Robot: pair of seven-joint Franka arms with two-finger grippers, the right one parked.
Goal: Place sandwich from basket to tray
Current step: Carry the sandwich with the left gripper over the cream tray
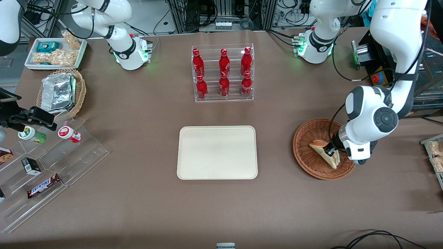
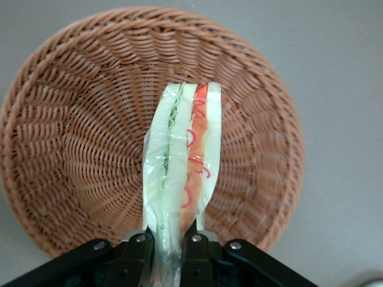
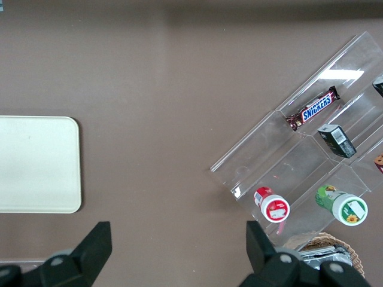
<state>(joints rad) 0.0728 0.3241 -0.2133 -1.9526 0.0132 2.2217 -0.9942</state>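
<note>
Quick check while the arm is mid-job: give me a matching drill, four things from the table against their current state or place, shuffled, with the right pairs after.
Things:
1. sandwich
2. tray
3. basket
4. gripper

States or places:
A. bare, nothing on it
B. shut on the sandwich, over the basket
C. pinched on edge between two fingers
D. round woven wicker, toward the working arm's end of the table

Pairs: 1-C, 2-A, 3-D, 4-B
</note>
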